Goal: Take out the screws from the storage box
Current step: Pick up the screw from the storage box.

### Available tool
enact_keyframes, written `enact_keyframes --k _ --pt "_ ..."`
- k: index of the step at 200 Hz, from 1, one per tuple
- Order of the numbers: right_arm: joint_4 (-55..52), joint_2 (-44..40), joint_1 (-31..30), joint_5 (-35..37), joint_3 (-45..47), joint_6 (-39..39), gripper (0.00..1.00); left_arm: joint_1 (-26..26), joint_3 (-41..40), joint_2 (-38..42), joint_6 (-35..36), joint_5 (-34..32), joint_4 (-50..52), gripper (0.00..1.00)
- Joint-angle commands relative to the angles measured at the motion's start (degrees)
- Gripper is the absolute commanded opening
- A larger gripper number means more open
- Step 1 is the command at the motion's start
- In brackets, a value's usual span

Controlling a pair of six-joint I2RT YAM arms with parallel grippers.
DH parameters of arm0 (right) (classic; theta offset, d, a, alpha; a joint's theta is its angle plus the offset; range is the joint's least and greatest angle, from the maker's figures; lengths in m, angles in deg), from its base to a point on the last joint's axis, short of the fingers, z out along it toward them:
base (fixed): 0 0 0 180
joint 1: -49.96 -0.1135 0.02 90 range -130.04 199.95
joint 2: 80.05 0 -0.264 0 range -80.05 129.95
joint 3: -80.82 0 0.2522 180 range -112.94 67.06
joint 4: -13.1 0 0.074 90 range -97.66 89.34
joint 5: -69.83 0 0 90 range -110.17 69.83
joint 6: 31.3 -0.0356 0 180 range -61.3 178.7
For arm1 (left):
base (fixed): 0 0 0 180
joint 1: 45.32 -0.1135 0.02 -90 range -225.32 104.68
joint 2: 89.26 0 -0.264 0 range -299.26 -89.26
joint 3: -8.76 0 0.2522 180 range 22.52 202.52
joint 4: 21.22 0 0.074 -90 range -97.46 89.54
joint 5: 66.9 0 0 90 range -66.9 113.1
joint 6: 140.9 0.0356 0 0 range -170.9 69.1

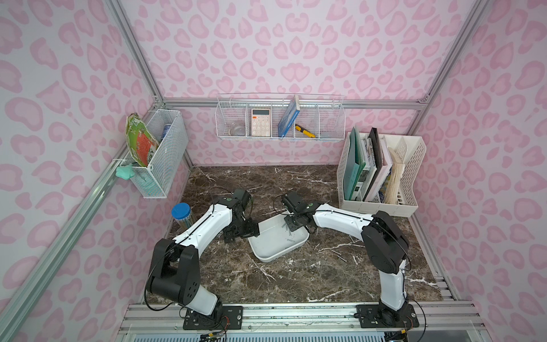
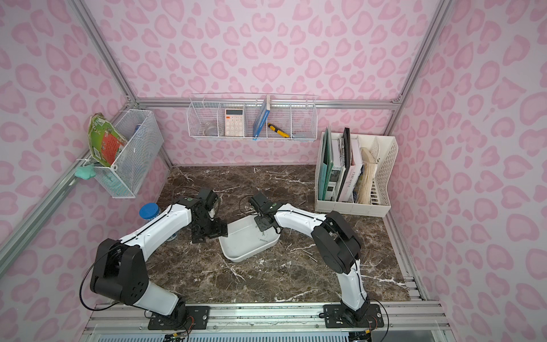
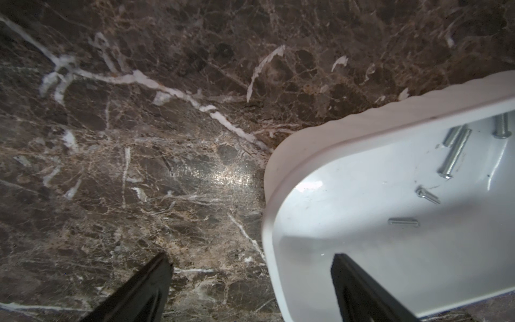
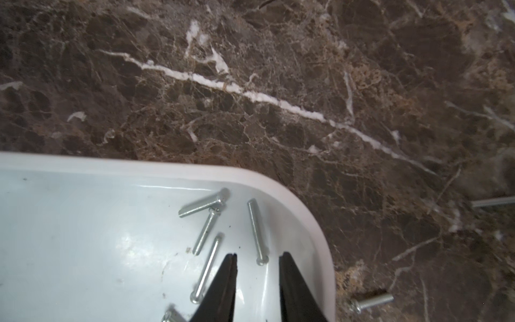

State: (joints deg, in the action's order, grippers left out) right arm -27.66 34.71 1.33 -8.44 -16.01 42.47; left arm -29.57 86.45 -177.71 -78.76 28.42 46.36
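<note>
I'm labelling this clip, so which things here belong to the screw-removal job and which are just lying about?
Job: small silver metal screws; shallow white plastic storage tray; black right pincer, open above them.

Lying about: blue-lidded clear jar; white slotted plastic file organizer; white wire wall baskets; white calculator; yellow utility knife.

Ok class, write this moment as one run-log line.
left pincer: open, straddling storage box rim | right pincer: open over screws in box | loose screws on table
</note>
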Motion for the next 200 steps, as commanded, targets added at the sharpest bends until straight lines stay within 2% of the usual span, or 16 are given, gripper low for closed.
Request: enact_keyframes --k 1,157,200 --pt "-1.5 0.6 0.0 0.8 -0.5 0.4 0.30 0.0 0.3 -0.1 0.9 -0.3 1.0 0.95" --pt "-4.6 7.7 -0.1 1.5 -4.4 -4.1 0.25 0.0 0.5 -0.5 1.0 0.0 1.1 0.93" --pt "-4.9 8.6 -0.3 0.0 -4.5 -5.9 0.13 0.0 0.5 -0.5 0.9 -0.8 1.4 0.93"
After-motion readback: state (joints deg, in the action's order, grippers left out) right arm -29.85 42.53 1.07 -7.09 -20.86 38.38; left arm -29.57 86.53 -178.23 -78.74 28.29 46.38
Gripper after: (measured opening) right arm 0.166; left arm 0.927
